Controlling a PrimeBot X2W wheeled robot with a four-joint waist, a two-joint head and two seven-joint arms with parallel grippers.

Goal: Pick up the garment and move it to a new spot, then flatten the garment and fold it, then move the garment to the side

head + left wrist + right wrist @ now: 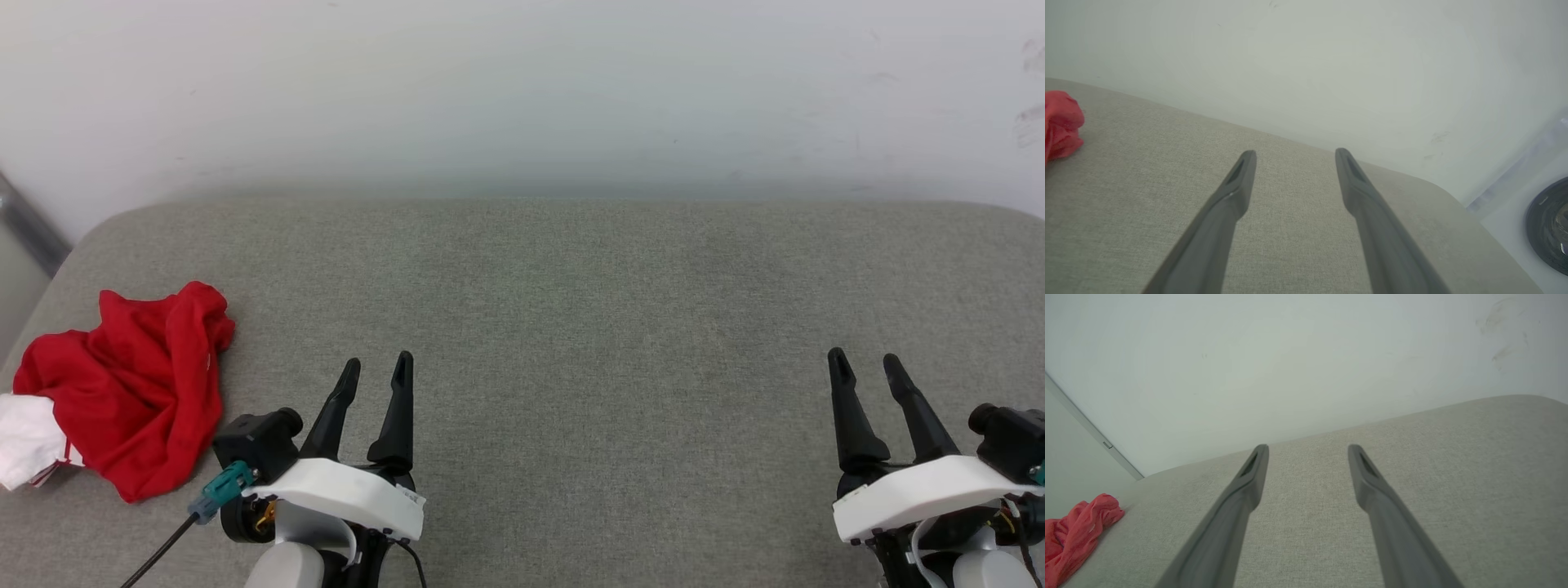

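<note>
Grey fabric surface (571, 327) against a pale wall (522, 90). Garment (131, 384) crumpled just left of left gripper (377, 366), untouched. Both it and the right gripper (864, 363) spread, empty.

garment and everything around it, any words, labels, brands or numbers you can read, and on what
None can be read.
garment: crumpled on the grey cushion; plain red cloth and a white patch with striped trim face up, no lettering legible.
left gripper and right gripper: no label or number legible on their white housings.
wall: faint scuffs, no writing.
</note>
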